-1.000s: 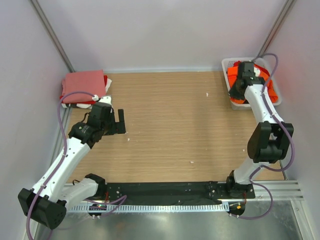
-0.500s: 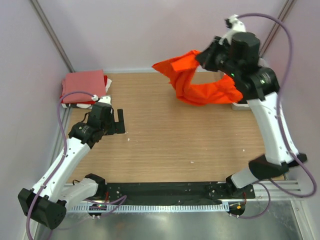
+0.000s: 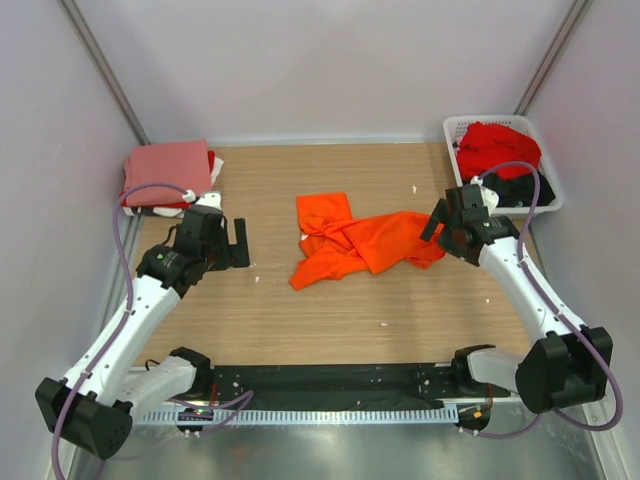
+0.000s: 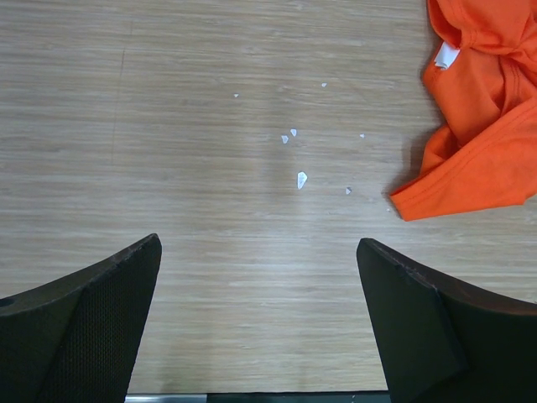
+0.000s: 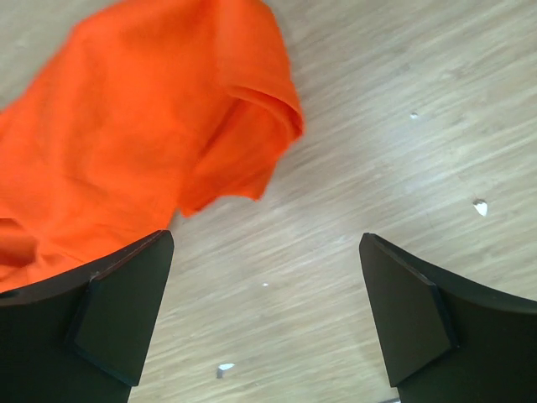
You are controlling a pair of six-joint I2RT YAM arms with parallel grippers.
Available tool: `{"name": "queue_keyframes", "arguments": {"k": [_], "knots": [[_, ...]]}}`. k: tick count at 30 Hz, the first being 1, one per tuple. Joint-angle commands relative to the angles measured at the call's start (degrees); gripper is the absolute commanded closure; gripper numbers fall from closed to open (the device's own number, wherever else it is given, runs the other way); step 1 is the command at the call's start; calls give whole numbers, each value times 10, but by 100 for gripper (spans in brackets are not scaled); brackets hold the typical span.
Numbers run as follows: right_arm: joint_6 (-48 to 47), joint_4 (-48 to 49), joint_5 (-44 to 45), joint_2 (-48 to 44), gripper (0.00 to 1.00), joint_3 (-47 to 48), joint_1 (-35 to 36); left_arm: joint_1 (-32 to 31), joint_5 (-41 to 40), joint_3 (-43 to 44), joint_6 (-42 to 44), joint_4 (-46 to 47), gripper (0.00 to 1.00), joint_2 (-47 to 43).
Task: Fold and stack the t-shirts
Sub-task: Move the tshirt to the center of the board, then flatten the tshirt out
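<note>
1. Half a second ago the orange t-shirt (image 3: 360, 245) hung in the air from the raised right arm. Now it lies crumpled on the table (image 3: 330, 320), about mid-table and right of centre. The arm has swung down beside it.
2. The orange t-shirt is bunched and creased with one sleeve end twisted. No fold has been made in it, so I judge it must be spread flat before folding can start.
3. The basket (image 3: 452, 128) stands at the far right corner. It holds a red t-shirt (image 3: 497, 145) and a black t-shirt (image 3: 520, 188), both unfolded, so at least two more shirts wait after this one.
4. The folded pile (image 3: 168, 170) sits at the far left corner with a salmon-pink t-shirt (image 3: 165, 160) on top and other layers showing beneath it. This part looks done, though the number of shirts in it cannot be told.
5. The right gripper (image 5: 264, 311) hovers just beside the right edge of the orange cloth. Its jaws are spread wide with only bare wood between them, so it holds nothing.
6. The left gripper (image 4: 260, 319) is also wide open and empty. It is poised over bare table to the left of the shirt, near its lower corner but apart from it.
7. By my estimate the task is about midway.
</note>
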Motion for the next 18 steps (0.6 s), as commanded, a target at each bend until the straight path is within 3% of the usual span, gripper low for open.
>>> {"name": "queue_keyframes", "arguments": {"k": [1, 6, 11, 17, 18], "knots": [[22, 69, -16, -52, 0, 25, 6, -3, 9, 10, 0, 3, 0, 0], [45, 81, -8, -79, 0, -11, 102, -6, 23, 4, -13, 5, 1, 0], [58, 109, -36, -74, 0, -72, 141, -61, 66, -10, -82, 20, 3, 35], [52, 115, -51, -96, 0, -109, 156, -130, 65, -88, -157, 170, 5, 100], [50, 113, -61, -101, 0, -111, 155, -130, 69, -115, -161, 232, 6, 108]]}}
